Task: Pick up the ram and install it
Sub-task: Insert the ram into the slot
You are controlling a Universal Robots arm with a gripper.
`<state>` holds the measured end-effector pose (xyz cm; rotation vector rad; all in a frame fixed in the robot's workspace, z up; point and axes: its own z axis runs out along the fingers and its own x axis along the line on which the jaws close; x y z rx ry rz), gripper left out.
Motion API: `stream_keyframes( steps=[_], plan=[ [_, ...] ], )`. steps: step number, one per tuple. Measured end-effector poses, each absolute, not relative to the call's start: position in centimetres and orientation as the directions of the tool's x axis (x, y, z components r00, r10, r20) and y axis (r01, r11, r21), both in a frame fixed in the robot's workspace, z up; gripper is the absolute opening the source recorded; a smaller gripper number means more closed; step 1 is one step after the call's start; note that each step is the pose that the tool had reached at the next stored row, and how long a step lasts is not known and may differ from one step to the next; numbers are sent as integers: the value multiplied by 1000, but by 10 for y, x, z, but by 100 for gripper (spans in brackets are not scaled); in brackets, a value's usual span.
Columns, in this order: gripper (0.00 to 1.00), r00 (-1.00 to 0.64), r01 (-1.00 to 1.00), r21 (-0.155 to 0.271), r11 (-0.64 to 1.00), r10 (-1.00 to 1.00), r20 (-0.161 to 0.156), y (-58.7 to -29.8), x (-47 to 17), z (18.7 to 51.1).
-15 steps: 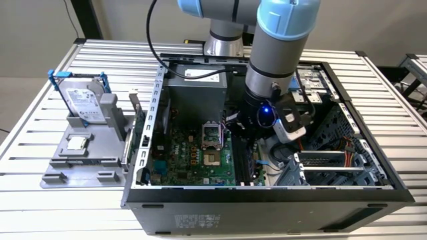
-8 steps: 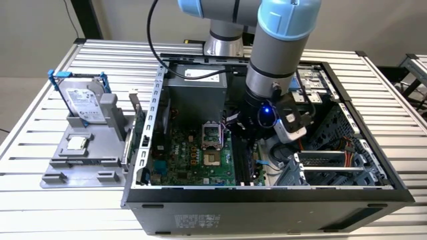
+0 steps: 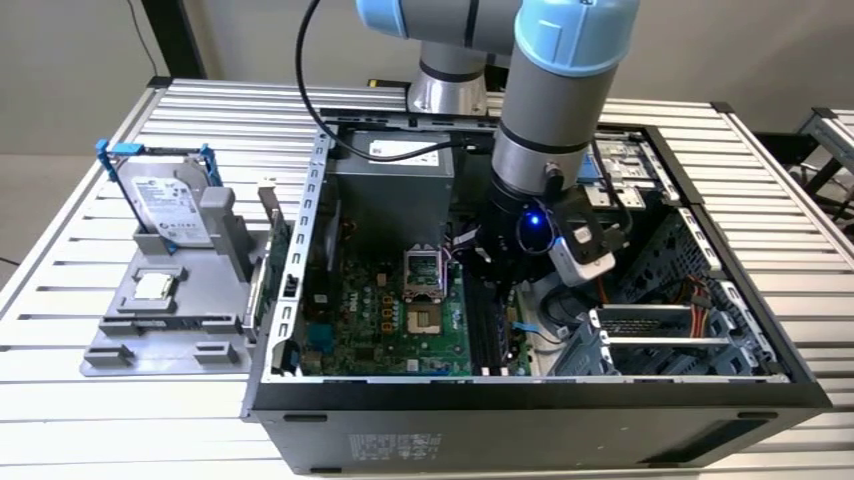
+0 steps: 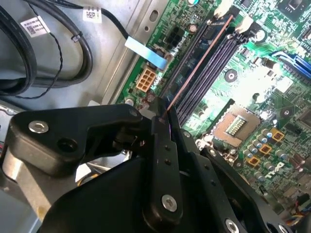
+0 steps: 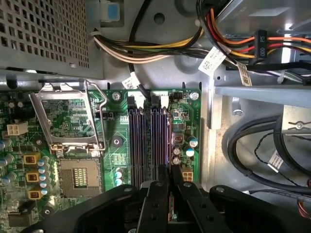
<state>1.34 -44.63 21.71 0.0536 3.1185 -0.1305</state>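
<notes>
Gripping: tool (image 4: 163, 119) fingers clamped on the ram (image 4: 197, 68)
Ram: thin stick, edge-on, over the black slots (image 5: 148, 141) of the motherboard (image 3: 387, 320)
Case (image 3: 534, 400): open on the tabletop (image 3: 134, 410)
Beyond: hard drive (image 3: 167, 205) upright in a grey holder

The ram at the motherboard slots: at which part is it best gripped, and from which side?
Pinch its two flat faces near the upper long edge, coming from above. The ram stands on edge along the slots, so its lower edge must stay free. The gripper holds it so.
</notes>
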Motion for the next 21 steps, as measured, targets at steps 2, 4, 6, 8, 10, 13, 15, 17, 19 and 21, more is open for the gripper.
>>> stream_keyframes(
  steps=[2, 4, 6, 8, 10, 13, 15, 17, 19, 21],
  plan=[
    [0, -999, 35, -83, 996, 34, -21, -446, 13, 217],
    [0, -999, 35, -83, 996, 33, -21, -446, 13, 217],
    [0, -999, 35, -83, 996, 33, -21, -446, 13, 217],
    [0, -999, 31, -83, 996, 29, -21, -446, 13, 217],
    [0, -1000, 25, -83, 996, 23, -21, -446, 13, 217],
    [0, -1000, 13, -83, 996, 11, -21, -446, 13, 217],
    [0, -1000, 7, -83, 997, 5, -21, -446, 12, 217],
    [0, -1000, 4, -83, 997, 2, -21, -446, 10, 217],
    [0, -1000, 4, -84, 996, 2, -21, -446, 11, 216],
    [0, -1000, 4, -83, 997, 2, -21, -446, 11, 212]
  ],
)
